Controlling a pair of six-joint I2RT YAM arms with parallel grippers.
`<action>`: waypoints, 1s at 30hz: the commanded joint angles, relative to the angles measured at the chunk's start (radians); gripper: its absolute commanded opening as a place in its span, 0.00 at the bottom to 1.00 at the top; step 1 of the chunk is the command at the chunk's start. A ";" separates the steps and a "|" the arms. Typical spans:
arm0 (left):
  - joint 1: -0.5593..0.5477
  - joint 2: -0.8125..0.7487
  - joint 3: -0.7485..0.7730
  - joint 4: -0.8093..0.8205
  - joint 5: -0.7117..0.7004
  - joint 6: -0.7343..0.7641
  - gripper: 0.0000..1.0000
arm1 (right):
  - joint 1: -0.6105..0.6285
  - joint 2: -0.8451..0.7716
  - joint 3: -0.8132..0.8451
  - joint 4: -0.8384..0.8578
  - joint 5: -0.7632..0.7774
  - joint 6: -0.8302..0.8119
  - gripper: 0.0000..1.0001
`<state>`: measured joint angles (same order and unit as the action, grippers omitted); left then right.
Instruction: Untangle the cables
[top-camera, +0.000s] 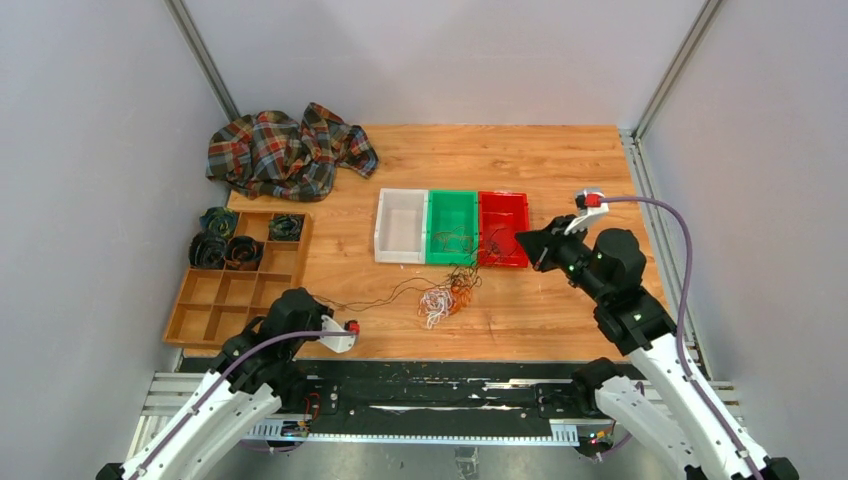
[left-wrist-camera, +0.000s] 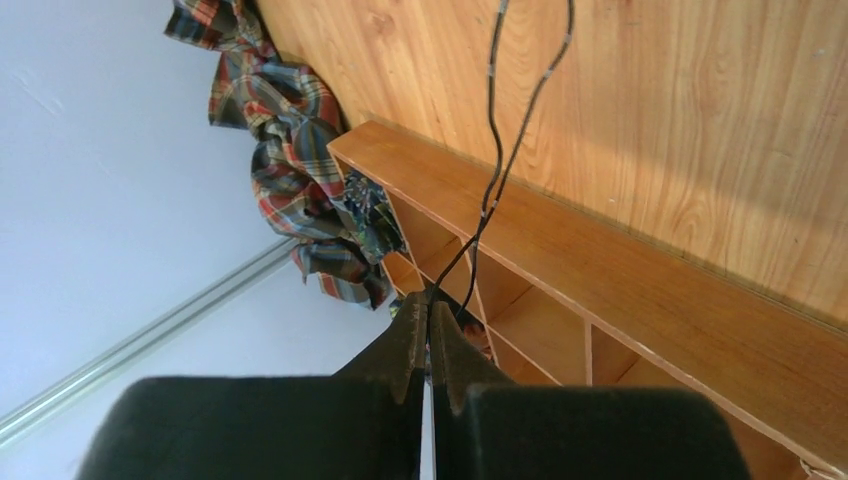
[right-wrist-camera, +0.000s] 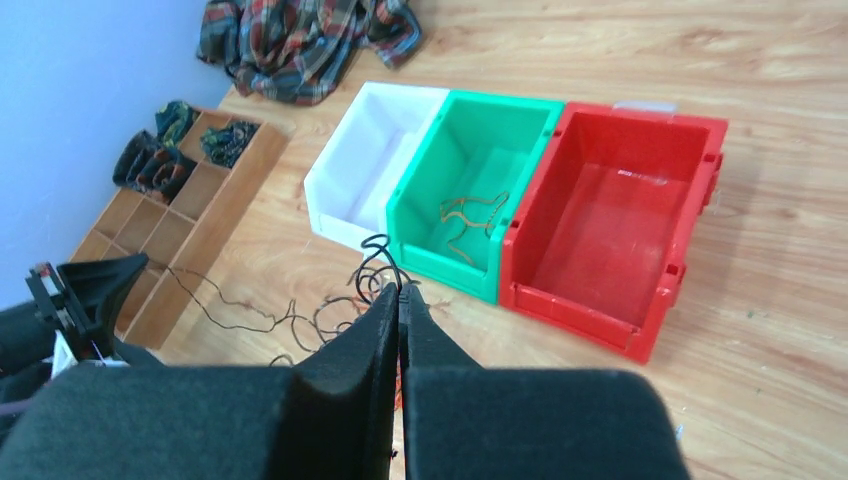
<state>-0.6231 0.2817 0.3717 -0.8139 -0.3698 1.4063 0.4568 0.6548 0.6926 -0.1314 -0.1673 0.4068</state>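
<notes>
Near the table's (top-camera: 560, 160) front edge, the cables (top-camera: 445, 296) lie bunched before the bins (top-camera: 452, 194). Left fingers (left-wrist-camera: 405, 345) pinch one black cable (left-wrist-camera: 500, 170) leading to the bunch; right fingers (right-wrist-camera: 375, 330) are pressed together at black loops, hold unclear. Pulling-apart step, likely; next calls for a slow outward draw to free that strand.

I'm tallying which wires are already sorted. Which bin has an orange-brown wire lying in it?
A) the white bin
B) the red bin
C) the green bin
C: in the right wrist view, a curly orange-brown wire lies on the floor of the green bin.
</notes>
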 joint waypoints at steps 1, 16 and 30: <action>0.010 -0.005 -0.023 0.025 -0.025 0.000 0.08 | -0.074 -0.021 0.037 0.043 -0.127 0.036 0.01; 0.010 0.446 0.638 -0.032 0.612 -0.659 0.98 | 0.060 0.209 0.097 0.385 -0.413 0.250 0.01; 0.009 0.621 0.790 0.133 0.993 -0.891 0.84 | 0.375 0.463 0.227 0.523 -0.388 0.211 0.01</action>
<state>-0.6174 0.9173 1.1820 -0.7155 0.5144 0.5323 0.7868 1.0859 0.8619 0.3000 -0.5331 0.6170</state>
